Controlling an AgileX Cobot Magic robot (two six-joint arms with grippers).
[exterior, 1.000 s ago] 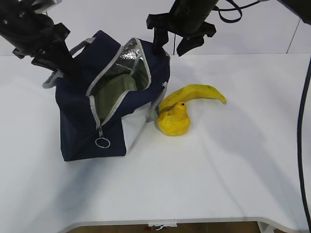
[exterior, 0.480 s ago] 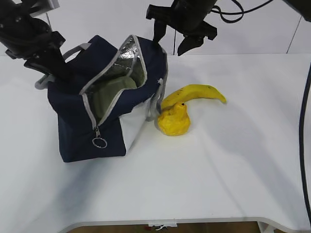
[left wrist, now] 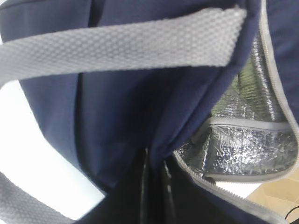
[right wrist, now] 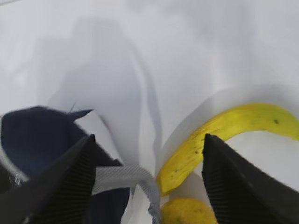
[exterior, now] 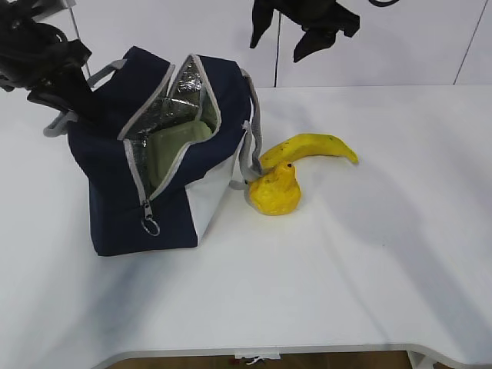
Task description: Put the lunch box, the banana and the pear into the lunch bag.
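The navy lunch bag stands open at the left of the table, its silver lining showing. The lunch box lies inside it, only its sage-green lid visible. My left gripper is shut on the bag's far-left rim beside a grey handle; in the left wrist view the left gripper pinches navy fabric. The banana and the pear lie touching just right of the bag. My right gripper hangs open high above them, nothing between its fingers. The right wrist view shows the right gripper over the banana, the pear and the bag.
The white table stretches wide to the right and front of the fruit. The bag's second grey handle droops toward the pear. A zipper pull ring hangs at the bag's front.
My left gripper has drawn the bag's rim to the left, shifting the bag and opening its mouth a little wider. My right gripper has risen and moved right, away from the bag's top.
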